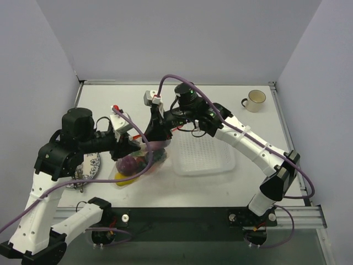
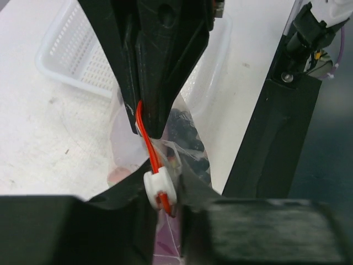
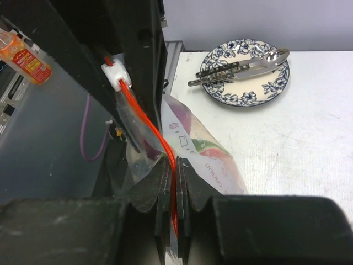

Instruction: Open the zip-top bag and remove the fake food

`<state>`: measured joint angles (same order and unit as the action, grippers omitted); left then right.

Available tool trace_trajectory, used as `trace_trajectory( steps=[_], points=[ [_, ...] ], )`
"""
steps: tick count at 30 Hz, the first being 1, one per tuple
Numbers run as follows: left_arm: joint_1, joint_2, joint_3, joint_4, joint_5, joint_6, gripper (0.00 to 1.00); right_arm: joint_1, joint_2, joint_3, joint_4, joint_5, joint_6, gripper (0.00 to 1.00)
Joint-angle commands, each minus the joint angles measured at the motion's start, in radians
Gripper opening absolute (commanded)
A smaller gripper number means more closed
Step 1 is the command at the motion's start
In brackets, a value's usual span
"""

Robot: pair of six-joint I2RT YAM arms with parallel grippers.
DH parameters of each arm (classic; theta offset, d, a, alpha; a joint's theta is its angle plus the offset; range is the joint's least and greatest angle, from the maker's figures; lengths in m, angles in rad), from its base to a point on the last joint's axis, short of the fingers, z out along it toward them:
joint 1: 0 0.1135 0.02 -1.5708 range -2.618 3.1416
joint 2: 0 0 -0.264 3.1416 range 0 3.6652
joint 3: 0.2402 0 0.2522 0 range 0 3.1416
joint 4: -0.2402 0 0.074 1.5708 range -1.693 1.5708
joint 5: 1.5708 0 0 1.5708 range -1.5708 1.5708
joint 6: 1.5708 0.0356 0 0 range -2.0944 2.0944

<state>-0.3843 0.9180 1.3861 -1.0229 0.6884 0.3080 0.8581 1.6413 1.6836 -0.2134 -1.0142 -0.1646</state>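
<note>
Top view, clear crinkly zip-top bag (image 1: 138, 168) of glossy plastic fake food (image 1: 128, 163) held by its mouth between both arms, left of white mesh basket (image 1: 205, 155), left wrist, left tool (image 2: 165, 203) pinched on white zip slider (image 2: 158, 186), right wrist, right tool (image 3: 175, 172) clamped tight on orange-red zip strip (image 3: 146, 121).

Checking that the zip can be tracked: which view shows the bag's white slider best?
The left wrist view: the slider is large and central, on the orange strip, inside the left gripper. The right wrist view shows it smaller, up the strip from the right gripper. The top view loses it among the arms.
</note>
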Motion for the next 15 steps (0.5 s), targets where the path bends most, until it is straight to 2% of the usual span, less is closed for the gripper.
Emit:
trace_trajectory(
  steps=[1, 2, 7, 15],
  points=[
    [0.004, 0.01, 0.086, -0.006, 0.126, 0.062, 0.12, 0.001, -0.077, 0.007, 0.058, -0.037, 0.008, 0.0],
    [0.004, 0.016, 0.1, -0.015, 0.132, 0.077, 0.08, -0.001, -0.08, 0.002, 0.059, -0.034, 0.007, 0.0],
    [0.005, 0.016, 0.137, -0.068, 0.109, 0.109, 0.0, -0.019, -0.121, -0.051, 0.065, -0.018, -0.006, 0.0],
    [0.007, 0.03, 0.235, -0.132, 0.099, 0.131, 0.0, -0.041, -0.172, -0.14, 0.091, 0.0, -0.012, 0.0]
  ],
)
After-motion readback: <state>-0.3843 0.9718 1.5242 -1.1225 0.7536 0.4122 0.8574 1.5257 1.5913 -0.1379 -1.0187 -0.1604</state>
